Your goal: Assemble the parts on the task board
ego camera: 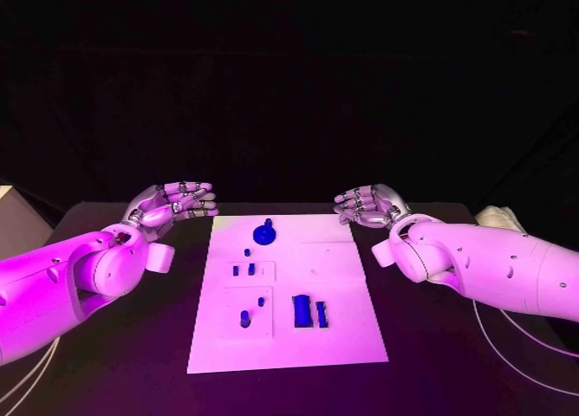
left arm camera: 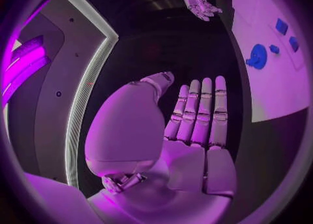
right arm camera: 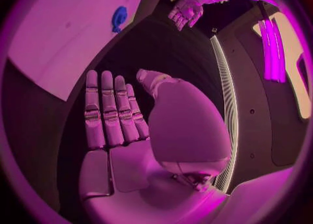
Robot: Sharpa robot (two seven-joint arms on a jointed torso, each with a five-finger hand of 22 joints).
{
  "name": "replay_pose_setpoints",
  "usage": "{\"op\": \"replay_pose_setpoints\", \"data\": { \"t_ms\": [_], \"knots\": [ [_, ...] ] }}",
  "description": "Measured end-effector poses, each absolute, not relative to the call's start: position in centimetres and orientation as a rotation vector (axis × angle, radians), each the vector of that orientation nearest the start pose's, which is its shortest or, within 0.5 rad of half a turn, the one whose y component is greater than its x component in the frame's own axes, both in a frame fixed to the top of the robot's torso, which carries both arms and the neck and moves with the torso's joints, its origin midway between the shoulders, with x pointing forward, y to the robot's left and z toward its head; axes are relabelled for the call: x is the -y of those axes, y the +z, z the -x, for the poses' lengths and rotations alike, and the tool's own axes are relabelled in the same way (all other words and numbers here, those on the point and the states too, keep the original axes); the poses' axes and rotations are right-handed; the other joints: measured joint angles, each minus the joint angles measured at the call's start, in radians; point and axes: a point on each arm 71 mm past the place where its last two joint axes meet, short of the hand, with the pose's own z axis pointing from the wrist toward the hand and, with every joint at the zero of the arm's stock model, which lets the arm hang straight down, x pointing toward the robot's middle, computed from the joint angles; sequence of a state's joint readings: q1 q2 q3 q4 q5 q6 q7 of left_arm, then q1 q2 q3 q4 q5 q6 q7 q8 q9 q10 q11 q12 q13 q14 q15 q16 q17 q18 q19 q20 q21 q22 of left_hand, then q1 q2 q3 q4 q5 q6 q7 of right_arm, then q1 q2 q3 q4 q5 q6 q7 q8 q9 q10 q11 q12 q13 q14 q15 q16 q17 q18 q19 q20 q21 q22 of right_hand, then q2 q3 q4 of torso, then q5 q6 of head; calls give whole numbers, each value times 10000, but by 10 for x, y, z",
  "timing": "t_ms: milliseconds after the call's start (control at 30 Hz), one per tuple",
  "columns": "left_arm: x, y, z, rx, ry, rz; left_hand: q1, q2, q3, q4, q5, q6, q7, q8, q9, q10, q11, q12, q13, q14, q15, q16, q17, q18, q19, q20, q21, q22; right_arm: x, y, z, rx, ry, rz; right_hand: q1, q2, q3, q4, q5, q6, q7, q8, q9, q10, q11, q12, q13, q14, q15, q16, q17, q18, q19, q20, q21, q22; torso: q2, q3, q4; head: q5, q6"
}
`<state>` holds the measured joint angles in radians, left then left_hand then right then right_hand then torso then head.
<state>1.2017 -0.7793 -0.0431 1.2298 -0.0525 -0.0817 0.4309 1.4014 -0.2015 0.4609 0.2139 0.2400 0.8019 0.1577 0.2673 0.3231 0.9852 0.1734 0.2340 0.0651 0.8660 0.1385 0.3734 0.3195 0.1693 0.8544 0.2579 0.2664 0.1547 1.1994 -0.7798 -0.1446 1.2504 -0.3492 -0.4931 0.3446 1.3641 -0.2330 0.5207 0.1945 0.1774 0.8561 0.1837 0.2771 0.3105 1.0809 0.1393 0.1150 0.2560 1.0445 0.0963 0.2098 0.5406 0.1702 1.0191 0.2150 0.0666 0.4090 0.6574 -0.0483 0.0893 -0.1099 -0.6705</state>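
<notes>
While the left hand [ego camera: 175, 204] and right hand [ego camera: 371, 205] hover empty with fingers extended at the far corners, the task board [ego camera: 327, 347] lies between them, carrying blue parts [ego camera: 309, 311] nearer and a round part [ego camera: 263, 232] farther.

Matt, smooth white task board [ego camera: 334, 338] on a matt black table [ego camera: 452, 381]; glossy plastic-looking shells on both arms, left hand [ego camera: 177, 204] and right hand [ego camera: 368, 204] with metallic segmented fingers [left arm camera: 204, 110]; parts [ego camera: 263, 232] smooth blue plastic.
</notes>
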Motion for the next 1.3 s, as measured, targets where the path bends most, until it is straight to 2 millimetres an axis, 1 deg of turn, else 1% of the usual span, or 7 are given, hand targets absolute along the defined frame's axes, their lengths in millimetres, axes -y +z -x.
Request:
{"op": "replay_pose_setpoints", "data": {
  "t_ms": [67, 167, 333, 433, 567, 733, 1300],
  "knots": [
    [-258, -192, -536, -13952, -15514, 10398, -152, 196, -362, -163, -192, -513, -138, -268, -326, -600, -120, -558, -43, -749, -1, -768, -337, -1, -690, -73, -645, -410, 269, -222, -526, -14321, 10490, -8296, -444, 220, -308, -322, -144, -474, -48, -327, -240, -112, -62, -227, -672, -123, 23, -445, -679, -1, -198, -118, -55, -861, -19, 7, 10, 14, 97],
    [-259, -192, -536, -13966, -15479, 10424, -1721, 859, -1896, -884, -992, -3207, -656, -1141, -1377, -3924, -693, -1251, -266, -3608, -491, -1900, -1373, -604, -3519, -962, -1431, -855, 267, -223, -524, -14352, 10536, -8327, -1952, 979, -2057, -911, -736, -3365, -673, -1215, -1263, -1558, -524, -576, -1420, -2205, -320, -1078, -2409, -575, -3034, -829, -283, -2099, -27, 9, 1, 29, 81],
    [-252, -199, -529, -14066, -15467, 10563, -3987, 1498, -3394, -1583, -1770, -5868, -1162, -1989, -2406, -7204, -1273, -1855, -475, -6405, -987, -2918, -2381, -1094, -6299, -1857, -2113, -1240, 251, -226, -514, -14332, 11004, -8706, -4271, 1741, -3828, -1494, -1317, -6286, -1331, -2091, -2299, -6468, -1016, -898, -2066, -6723, -681, -1650, -4093, -1171, -7025, -1571, -468, -3222, -163, 67, -117, 210, 166],
    [-243, -203, -523, -14095, -15450, 10685, -6485, 1706, -3882, -1806, -2023, -6727, -1331, -2259, -2737, -8269, -1459, -2050, -550, -7307, -1150, -3246, -2710, -1327, -7199, -2147, -2336, -1363, 233, -228, -503, -14197, 11564, -9176, -7591, 1973, -4380, -1677, -1499, -7198, -1532, -2363, -2622, -8204, -1164, -960, -2263, -8212, -794, -1832, -4620, -1352, -8295, -1805, -532, -3568, -360, 151, -277, 444, 311],
    [-228, -207, -513, -13983, -15332, 10912, -10084, 1857, -4221, -1981, -2206, -7356, -1454, -2464, -2983, -9041, -1591, -2162, -594, -7972, -1259, -3483, -2947, -1486, -7856, -2350, -2479, -1450, 208, -227, -484, -13811, 12337, -10073, -10514, 2152, -4785, -1806, -1607, -7864, -1683, -2560, -2860, -9479, -1276, -1038, -2406, -9305, -877, -1917, -5004, -1410, -9222, -1971, -579, -3825, -684, 290, -533, 778, 505],
    [-209, -216, -495, -13759, -14902, 11332, -12344, 1949, -4403, -2084, -2285, -7719, -1543, -2543, -3123, -9491, -1693, -2226, -619, -8351, -1353, -3617, -3089, -1488, -8240, -2491, -2560, -1499, 191, -225, -468, -13233, 12733, -11093, -12316, 2255, -4999, -1914, -1683, -8239, -1808, -2641, -3003, -10251, -1343, -1091, -2496, -9970, -927, -1996, -5236, -1564, -9784, -2074, -579, -3977, -984, 419, -776, 1040, 666],
    [-189, -227, -462, -12646, -12702, 12205, -13954, 2021, -4568, -2140, -2331, -7965, -1578, -2640, -3222, -9816, -1733, -2275, -643, -8625, -1383, -3698, -3185, -1486, -8509, -2578, -2605, -1539, 192, -226, -462, -12425, 12299, -12149, -13588, 2331, -5166, -1943, -1721, -8523, -1841, -2736, -3097, -10758, -1394, -1091, -2551, -10394, -964, -2033, -5396, -1562, -10144, -2146, -617, -4081, -1129, 481, -891, 1099, 706]
  ]
}}
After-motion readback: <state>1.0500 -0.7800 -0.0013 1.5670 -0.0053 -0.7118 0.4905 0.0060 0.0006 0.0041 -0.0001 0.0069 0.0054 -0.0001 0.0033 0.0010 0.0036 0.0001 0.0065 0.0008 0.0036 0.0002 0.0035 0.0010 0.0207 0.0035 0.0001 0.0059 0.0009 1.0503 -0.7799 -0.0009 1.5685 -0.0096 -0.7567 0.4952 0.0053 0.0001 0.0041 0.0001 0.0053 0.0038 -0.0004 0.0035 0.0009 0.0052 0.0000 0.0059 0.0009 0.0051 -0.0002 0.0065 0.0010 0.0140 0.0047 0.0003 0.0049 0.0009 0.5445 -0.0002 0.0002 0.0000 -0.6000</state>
